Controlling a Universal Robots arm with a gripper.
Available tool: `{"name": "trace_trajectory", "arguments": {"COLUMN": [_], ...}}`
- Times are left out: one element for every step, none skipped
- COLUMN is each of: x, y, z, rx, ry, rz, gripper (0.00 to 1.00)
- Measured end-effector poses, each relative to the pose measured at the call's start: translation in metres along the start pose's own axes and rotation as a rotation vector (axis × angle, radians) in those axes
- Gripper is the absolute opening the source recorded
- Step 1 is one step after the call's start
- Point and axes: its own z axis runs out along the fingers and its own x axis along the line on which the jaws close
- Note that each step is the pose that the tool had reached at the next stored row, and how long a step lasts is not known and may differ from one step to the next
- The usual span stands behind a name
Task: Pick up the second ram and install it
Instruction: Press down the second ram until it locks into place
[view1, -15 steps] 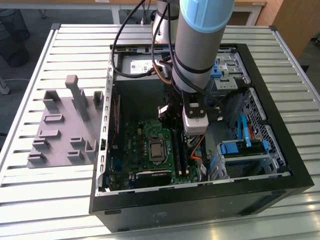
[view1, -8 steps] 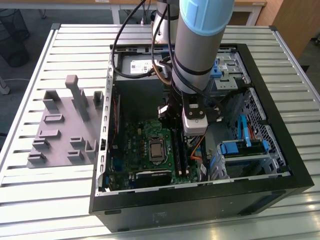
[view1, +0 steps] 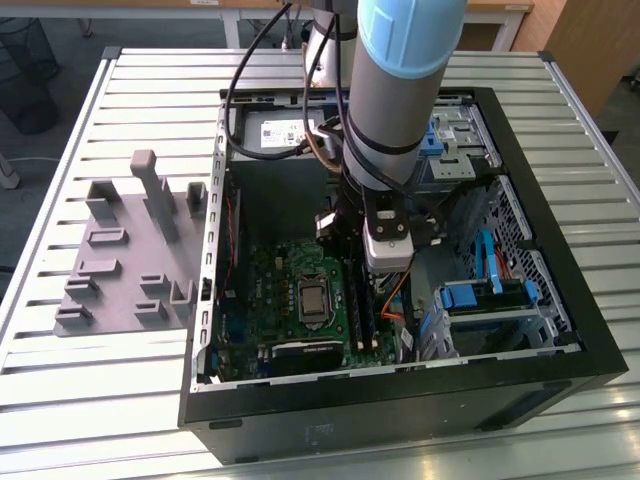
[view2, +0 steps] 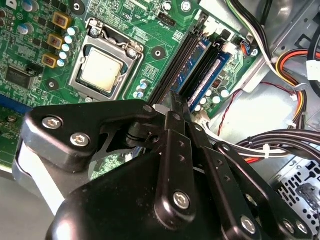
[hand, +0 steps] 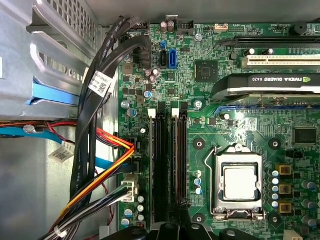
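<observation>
My gripper (view2: 172, 100) is down inside the open computer case (view1: 560, 370), over the motherboard (view2: 125, 25). Its black fingers (view2: 175, 150) are drawn together to one tip, with nothing visible between them. That tip sits over the near end of the memory slots (hand: 180, 155), beside the processor socket (hand: 240, 182). Two thin blue-edged ram sticks (view2: 199, 56) stand in the slots just past the tip. I cannot tell which one is the second ram, nor whether the tip touches it. In the exterior view the gripper (view1: 373, 288) hangs right above the slots.
A grey fixture tray (view1: 130, 260) with upright posts lies on the slatted table at the exterior view's left. Bundles of black and coloured cables (hand: 95, 150) run beside the slots. A graphics card (hand: 270, 85) and a drive cage (view1: 490, 300) stand close by.
</observation>
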Motion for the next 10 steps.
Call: {"name": "trace_trajectory", "arguments": {"x": [0.0000,0.0000,0.0000,0.0000,0.0000,0.0000,0.0000,0.0001,0.0000,0.0001], "y": [-0.0001,-0.0001,-0.0001,-0.0001,-0.0001,-0.0001,0.0000,0.0000,0.0000,0.0001], "z": [0.0006,0.0013,0.0020,0.0027,0.0033,0.0039,0.0045,0.0050,0.0053,0.0057], "rx": [0.0000,0.0000,0.0000,0.0000,0.0000,0.0000,-0.0001,0.0000,-0.0003,-0.0006], "ry": [0.0000,0.0000,0.0000,0.0000,0.0000,0.0000,0.0000,0.0000,-0.0001,-0.0002], "rz": [0.000,0.000,0.000,0.000,0.000,0.000,0.000,0.000,0.000,0.000], "gripper": [0.11,0.11,0.11,0.11,0.11,0.11,0.11,0.11,0.11,0.11]}}
